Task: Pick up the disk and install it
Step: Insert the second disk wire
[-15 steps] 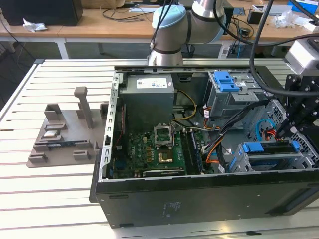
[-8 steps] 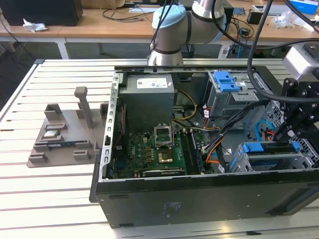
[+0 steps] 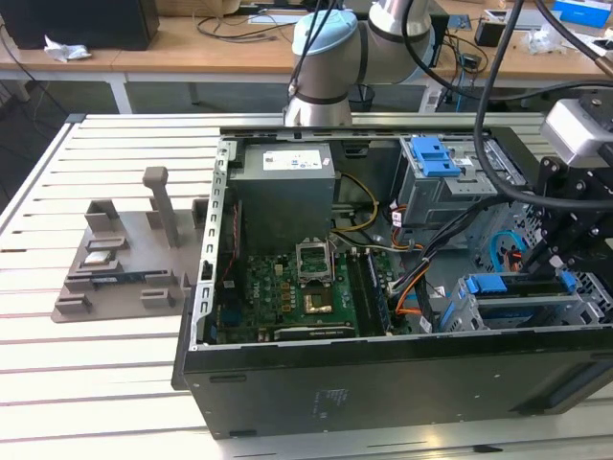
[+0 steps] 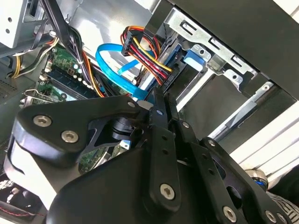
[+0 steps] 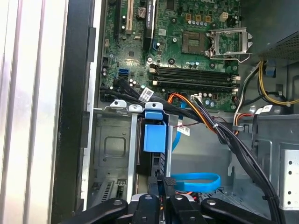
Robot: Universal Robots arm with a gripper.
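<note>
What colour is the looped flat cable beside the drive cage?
Bright blue cable, clearest in the second wrist view.

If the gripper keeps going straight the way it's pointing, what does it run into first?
Most likely the disk with its blue latch, seated upright in the drive cage directly ahead of the gripper. Depth is unclear; it may already be touching.

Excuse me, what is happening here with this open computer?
A robot arm works inside an open computer case lying on a slatted table. Its gripper is down at the drive cage, at the exterior view's right, closed on the disk, which stands in the cage slot with its blue rail up.
</note>
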